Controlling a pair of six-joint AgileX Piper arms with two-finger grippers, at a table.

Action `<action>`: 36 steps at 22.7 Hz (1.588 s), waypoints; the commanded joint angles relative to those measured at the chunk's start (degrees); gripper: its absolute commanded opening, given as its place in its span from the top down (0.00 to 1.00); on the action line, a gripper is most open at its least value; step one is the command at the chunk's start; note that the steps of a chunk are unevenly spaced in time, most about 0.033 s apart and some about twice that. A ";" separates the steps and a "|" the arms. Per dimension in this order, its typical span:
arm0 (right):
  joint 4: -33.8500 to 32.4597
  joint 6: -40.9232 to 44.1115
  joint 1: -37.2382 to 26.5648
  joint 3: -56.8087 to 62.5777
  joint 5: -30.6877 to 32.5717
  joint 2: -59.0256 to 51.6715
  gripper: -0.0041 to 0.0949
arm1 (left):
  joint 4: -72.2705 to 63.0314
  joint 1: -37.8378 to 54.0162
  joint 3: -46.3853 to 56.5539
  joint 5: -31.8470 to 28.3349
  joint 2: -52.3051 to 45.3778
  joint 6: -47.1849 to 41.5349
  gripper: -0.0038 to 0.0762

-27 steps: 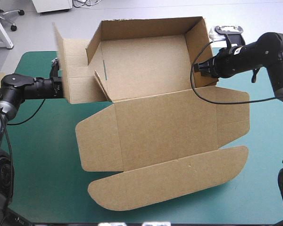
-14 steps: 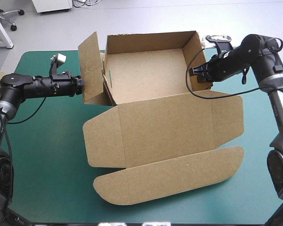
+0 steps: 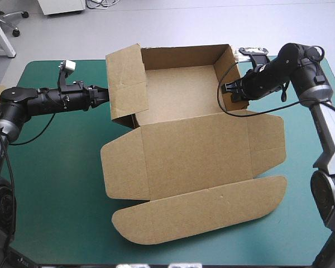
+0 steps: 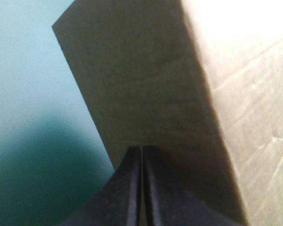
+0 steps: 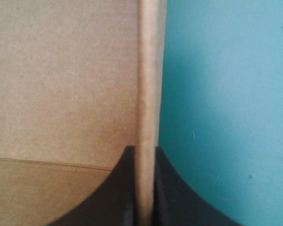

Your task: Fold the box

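Left flap (image 3: 127,84) farther inward over box (image 3: 195,156).

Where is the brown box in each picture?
High view: the box lies open in the middle.
Left wrist view: its flap stands just ahead of the left gripper.
Right wrist view: its wall is pinched in the right gripper.
Shared: the teal-green cover.

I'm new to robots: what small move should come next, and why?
Probably the left gripper pushes the left flap inward, down into the tray: the flap stands tilted over it, the shut gripper against its outside, while the right gripper clamps the right wall.
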 commanded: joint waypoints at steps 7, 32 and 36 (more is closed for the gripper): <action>1.58 0.15 0.73 -1.65 0.03 -2.25 0.99 | -6.46 -0.29 -1.48 5.00 -3.85 -0.11 0.54; 0.43 1.43 1.24 -1.65 -0.27 -1.76 0.99 | -7.72 -3.11 -6.14 4.23 -4.39 -4.23 0.29; -2.34 2.94 2.66 -1.65 -1.33 -1.76 0.99 | -7.21 -3.11 -6.14 3.53 -4.39 -4.48 0.30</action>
